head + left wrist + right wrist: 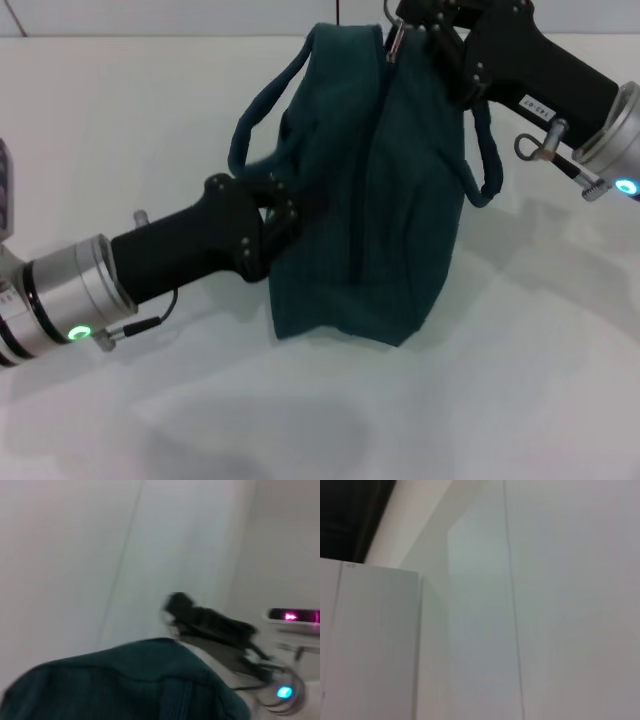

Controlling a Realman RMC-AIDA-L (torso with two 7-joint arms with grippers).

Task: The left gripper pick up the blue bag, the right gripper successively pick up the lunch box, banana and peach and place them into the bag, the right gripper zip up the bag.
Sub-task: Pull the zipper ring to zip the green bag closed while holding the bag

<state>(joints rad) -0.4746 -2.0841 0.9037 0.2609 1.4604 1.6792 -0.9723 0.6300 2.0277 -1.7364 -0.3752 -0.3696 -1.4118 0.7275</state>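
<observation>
The blue bag (370, 190) stands on the white table, its top drawn together. My left gripper (278, 212) is shut on the bag's left side, just below a loop handle (262, 105). My right gripper (412, 28) is at the bag's top far end, shut on the ring zipper pull (395, 42). The left wrist view shows the bag's top (125, 685) close up and the right gripper (200, 617) beyond it. The lunch box, banana and peach are out of view. The right wrist view shows neither the bag nor a gripper.
The white table (520, 380) spreads around the bag. The second loop handle (487, 160) hangs on the bag's right side under the right arm. The right wrist view shows a pale wall and a white cabinet (370, 645).
</observation>
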